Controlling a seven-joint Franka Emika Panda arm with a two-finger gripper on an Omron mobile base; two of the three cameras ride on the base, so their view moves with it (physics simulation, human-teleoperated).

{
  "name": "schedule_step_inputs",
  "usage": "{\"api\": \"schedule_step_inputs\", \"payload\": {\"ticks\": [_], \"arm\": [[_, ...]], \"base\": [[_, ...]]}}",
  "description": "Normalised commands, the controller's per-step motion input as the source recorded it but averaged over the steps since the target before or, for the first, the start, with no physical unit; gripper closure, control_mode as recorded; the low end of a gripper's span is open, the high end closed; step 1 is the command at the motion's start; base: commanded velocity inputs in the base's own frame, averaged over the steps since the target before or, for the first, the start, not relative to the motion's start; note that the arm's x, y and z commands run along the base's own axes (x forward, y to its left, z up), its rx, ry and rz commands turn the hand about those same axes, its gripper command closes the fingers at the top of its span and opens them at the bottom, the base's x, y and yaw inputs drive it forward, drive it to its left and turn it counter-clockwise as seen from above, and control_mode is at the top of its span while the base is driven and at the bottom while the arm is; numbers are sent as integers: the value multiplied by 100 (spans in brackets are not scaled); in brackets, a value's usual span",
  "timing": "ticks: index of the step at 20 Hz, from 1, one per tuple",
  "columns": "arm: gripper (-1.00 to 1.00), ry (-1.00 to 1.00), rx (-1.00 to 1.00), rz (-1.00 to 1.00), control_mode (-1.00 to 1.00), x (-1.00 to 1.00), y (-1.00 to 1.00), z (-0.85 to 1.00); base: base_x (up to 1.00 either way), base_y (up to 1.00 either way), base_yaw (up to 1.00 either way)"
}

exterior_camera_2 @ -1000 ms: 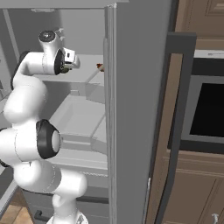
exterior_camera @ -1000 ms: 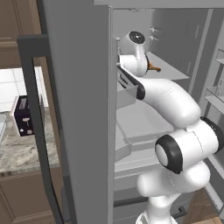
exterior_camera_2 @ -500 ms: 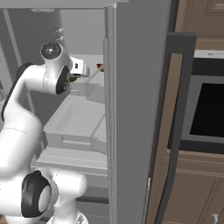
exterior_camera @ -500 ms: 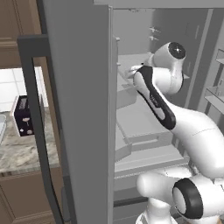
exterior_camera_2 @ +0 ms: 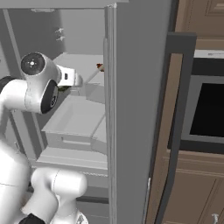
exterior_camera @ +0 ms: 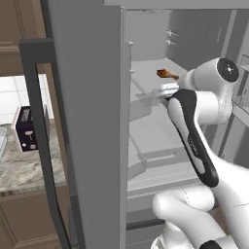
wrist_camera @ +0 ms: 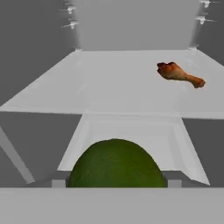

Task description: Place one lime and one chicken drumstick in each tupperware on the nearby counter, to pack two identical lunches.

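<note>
Lime [wrist_camera: 116,164] — lower half cut off; fingers visible on either side of it.

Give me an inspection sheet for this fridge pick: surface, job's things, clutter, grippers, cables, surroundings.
Surface: pale fridge shelf, bare apart from one item; a drawer stands pulled out below it.
Job's things: lime sits large and close in front of the hand camera, whether it is gripped cannot be told; chicken drumstick lies on the shelf, right of centre in the hand view.
Clutter: nothing seen.
Grippers: gripper reaches into the fridge at shelf level; jaws' state cannot be told.
Cables: nothing seen.
Surroundings: open fridge door; counter with a toaster to the left; wall oven to the right.
</note>
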Motion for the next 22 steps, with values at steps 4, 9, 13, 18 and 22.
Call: {"api": "schedule_step_inputs", "payload": {"ticks": [4, 9, 13, 18, 22], "arm": [[100, 0, -1, 0, 100, -25, 0, 0], [100, 0, 0, 0, 100, 0, 0, 0], [100, 0, 0, 0, 100, 0, 0, 0], [100, 0, 0, 0, 100, 0, 0, 0], [100, 0, 0, 0, 100, 0, 0, 0]], "base": [[-75, 0, 0], [-100, 0, 0], [-100, 5, 0], [-73, 61, 0], [-42, 99, 0]]}}
